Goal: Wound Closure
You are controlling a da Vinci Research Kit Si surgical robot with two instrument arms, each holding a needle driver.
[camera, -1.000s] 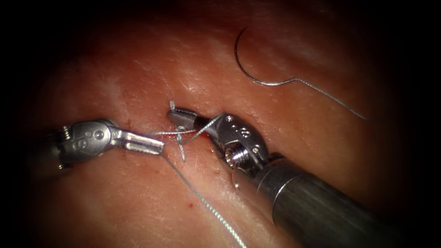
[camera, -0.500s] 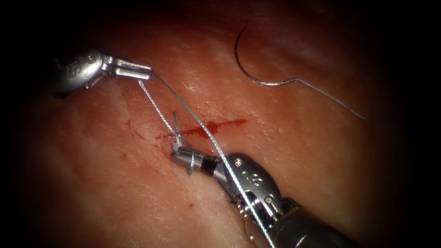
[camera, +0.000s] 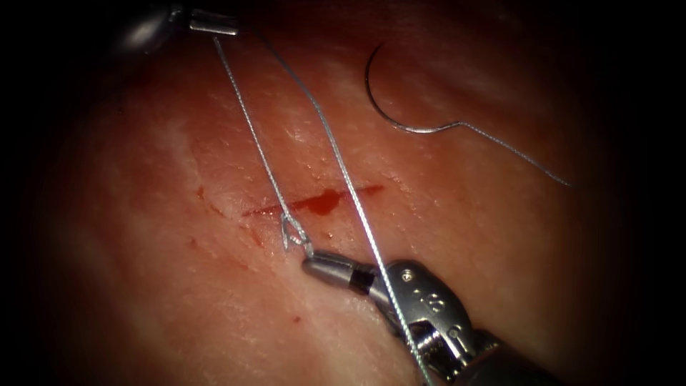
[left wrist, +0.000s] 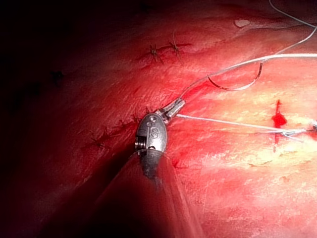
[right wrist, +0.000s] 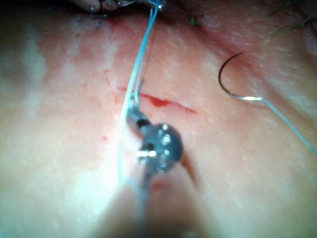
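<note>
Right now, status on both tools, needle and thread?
Left tool shut on thread, upper left. Right tool shut on thread at the knot, below the cut. Needle free on tissue, upper right.

Tissue and what lay on it
The needle rested free, upper right of the cut; red fluid pooled there.

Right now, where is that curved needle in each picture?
Endoscope view: the needle lies loose on the tissue, up and right of the cut, in neither tool.
Left wrist view: needle beyond the left tool, which grips the thread.
Right wrist view: needle beyond the right tool, also gripping thread.
Shared landmark: the red fluid in the cut.
</note>
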